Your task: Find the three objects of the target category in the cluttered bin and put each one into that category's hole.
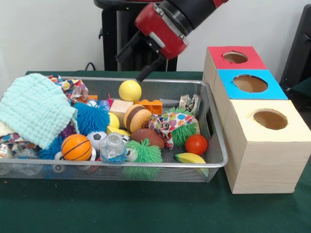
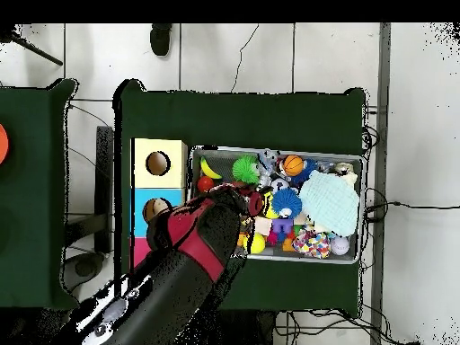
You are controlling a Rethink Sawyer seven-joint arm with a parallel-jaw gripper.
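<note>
green worktop, full wire bin (image 1: 214, 131) beside box (image 1: 262, 160) with three holes; none visibly filled. arm (image 1: 163, 29) over bin's back edge near yellow ball (image 1: 130, 90), jaws' state unclear. all three seemingly left.

Toy-filled bin (image 1: 216, 145) left of 3 boxes (image 1: 265, 145), towel (image 1: 34, 114) at bin's left end.

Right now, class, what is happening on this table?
A red and black robot arm reaches down over the far rim of a wire mesh bin crammed with toys. Its gripper hangs high above the bin's middle; nothing shows in its grasp. Beside the bin stand three wooden boxes with round holes, topped red, blue and cream.
</note>
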